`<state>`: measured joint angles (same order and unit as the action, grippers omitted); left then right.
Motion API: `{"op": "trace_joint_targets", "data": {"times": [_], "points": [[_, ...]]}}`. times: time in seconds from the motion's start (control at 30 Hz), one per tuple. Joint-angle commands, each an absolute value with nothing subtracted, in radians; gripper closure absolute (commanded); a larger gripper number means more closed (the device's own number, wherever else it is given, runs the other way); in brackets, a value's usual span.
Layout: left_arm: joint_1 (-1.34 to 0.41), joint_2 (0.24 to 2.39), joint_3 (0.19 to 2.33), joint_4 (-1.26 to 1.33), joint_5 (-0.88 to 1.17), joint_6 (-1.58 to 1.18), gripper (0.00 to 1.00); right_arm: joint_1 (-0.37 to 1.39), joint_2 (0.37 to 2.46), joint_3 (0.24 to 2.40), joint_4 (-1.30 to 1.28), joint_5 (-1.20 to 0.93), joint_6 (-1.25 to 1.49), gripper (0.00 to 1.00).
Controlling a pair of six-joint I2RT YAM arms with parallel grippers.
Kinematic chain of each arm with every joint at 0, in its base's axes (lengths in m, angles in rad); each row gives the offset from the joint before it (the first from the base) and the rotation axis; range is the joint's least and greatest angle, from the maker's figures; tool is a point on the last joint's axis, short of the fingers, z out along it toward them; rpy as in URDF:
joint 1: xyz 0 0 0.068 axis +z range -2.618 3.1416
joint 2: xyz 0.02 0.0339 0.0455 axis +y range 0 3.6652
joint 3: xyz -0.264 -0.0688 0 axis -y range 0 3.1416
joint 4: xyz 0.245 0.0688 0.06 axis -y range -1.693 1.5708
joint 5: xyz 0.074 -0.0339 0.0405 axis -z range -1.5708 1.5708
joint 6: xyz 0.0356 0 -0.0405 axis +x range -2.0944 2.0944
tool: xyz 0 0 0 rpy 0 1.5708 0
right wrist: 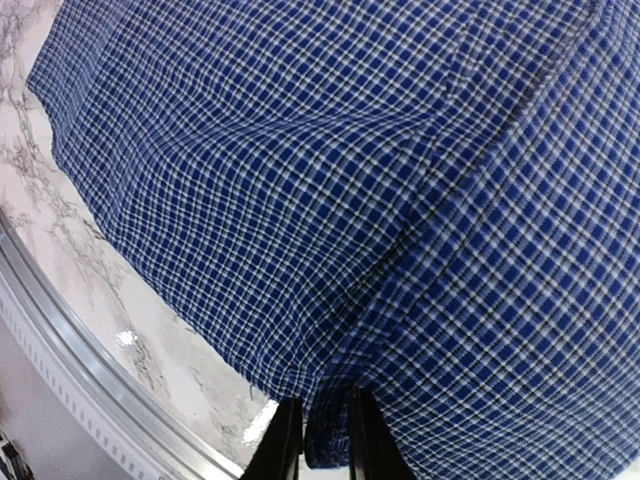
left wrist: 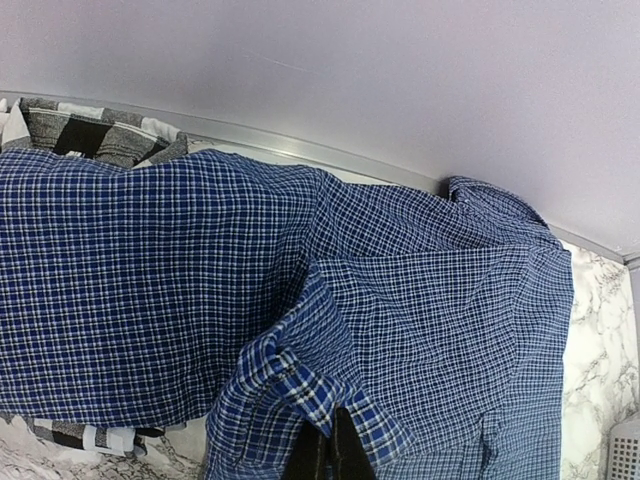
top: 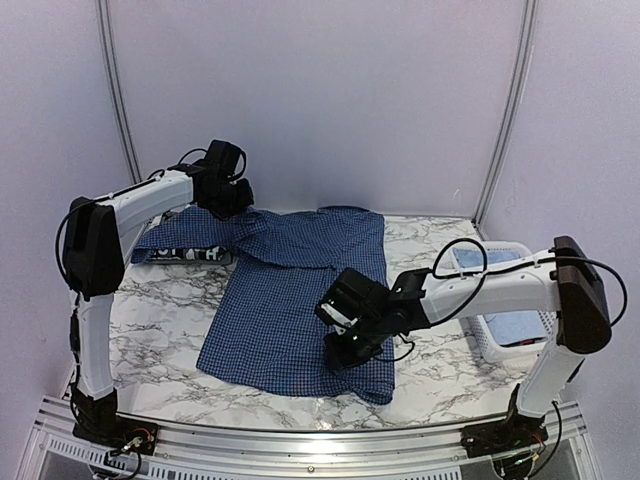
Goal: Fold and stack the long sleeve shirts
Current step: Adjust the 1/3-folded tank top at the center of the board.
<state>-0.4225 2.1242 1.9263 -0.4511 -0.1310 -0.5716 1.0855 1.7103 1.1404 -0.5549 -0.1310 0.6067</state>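
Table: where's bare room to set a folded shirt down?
Biggest bare marble: near-left, between the left arm and the dark blue shirt. A thin strip runs along the near rail. Crowded: plaid shirt far left, basket and right arm on the right.

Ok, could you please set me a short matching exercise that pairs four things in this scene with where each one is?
Things:
1. dark blue shirt
2. plaid shirt
3. basket
4. left gripper

Places:
A. at the right edge of the table
B. clamped on blue checked cloth
C. spread across the middle
D. far left, partly under a blue sleeve

Pairs: 1-C, 2-D, 3-A, 4-B
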Motion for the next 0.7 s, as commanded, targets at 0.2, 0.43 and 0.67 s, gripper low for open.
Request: {"op": "trace_joint_targets", "data": {"times": [0.2,0.43,0.67], "points": [[-0.416,2.135,1.945,-0.425,-0.113,-0.557,1.0,1.029,1.571,1.108,-0.562,-0.082,0.605,0.49],[-0.416,2.143,1.95,-0.421,-0.106,-0.561,1.0,0.929,1.538,1.058,-0.462,-0.102,0.6,0.56],[-0.416,2.152,1.951,-0.417,-0.102,-0.559,1.0,0.9,1.72,1.095,-0.296,-0.198,0.601,0.74]]}}
